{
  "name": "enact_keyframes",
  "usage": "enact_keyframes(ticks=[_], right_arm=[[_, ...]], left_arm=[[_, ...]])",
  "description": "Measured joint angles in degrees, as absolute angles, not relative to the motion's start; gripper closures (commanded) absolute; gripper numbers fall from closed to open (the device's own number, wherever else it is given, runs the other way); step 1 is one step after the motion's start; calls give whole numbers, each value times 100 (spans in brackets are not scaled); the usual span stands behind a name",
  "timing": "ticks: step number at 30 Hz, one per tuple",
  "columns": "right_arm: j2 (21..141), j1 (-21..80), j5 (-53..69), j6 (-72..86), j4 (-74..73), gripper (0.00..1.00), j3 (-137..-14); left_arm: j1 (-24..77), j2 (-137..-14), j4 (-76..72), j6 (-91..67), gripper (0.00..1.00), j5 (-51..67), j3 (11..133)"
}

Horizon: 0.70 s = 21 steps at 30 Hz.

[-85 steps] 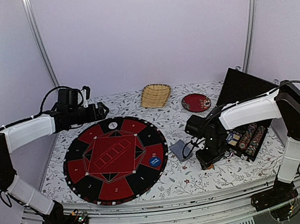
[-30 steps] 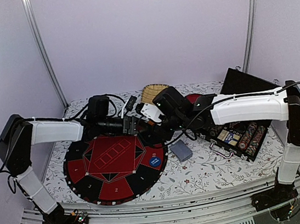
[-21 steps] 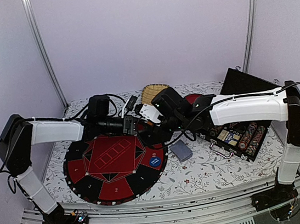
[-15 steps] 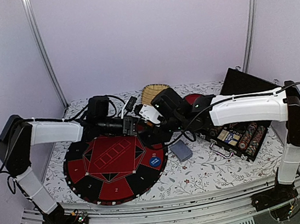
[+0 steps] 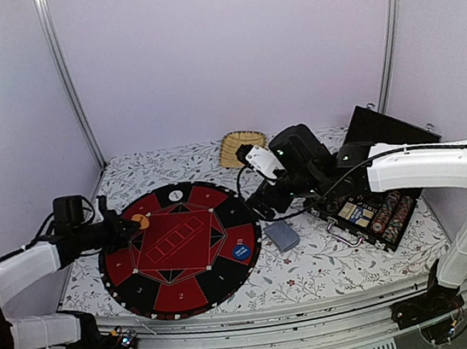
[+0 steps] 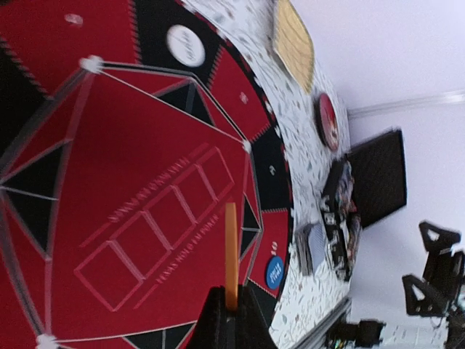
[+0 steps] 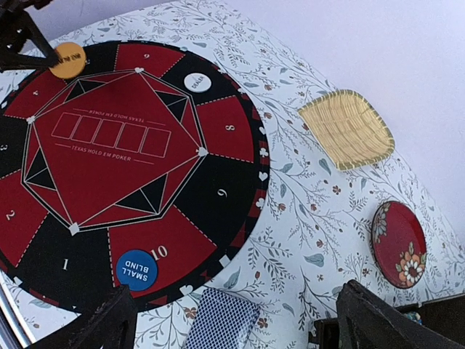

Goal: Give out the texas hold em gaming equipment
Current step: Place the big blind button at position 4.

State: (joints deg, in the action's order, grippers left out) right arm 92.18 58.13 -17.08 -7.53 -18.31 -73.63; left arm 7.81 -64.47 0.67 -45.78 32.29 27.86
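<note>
Now, left jaws pinch the orange button [image 5: 140,222], right jaws gape, chips [image 5: 382,213] line the open case [image 5: 380,133].

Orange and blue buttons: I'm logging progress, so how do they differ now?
The orange button is pinched in the left hand; the blue button lies free on the mat. Orange is above the mat's upper-left part, blue on its right side, by the 10. Blue reads SMALL BLIND; orange's lettering is unreadable. Both are round discs.
</note>
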Motion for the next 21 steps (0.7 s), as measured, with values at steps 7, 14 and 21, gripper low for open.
enact_keyframes(ticks=[7,14,21], right_arm=[[9120,5507,-1520,-545,-1728,1,-6807],[9078,5500,-1446,-537,-1686,0,-6670],[9006,5498,-1444,-526,-1651,0,-6657]], left_arm=[[-1267,-5666,1107,-4720,100,3098,2067],[-2206,-6169,1549,-4429,100,2954,1994],[-2574,-6578,1264,-4222,100,2950,2012]])
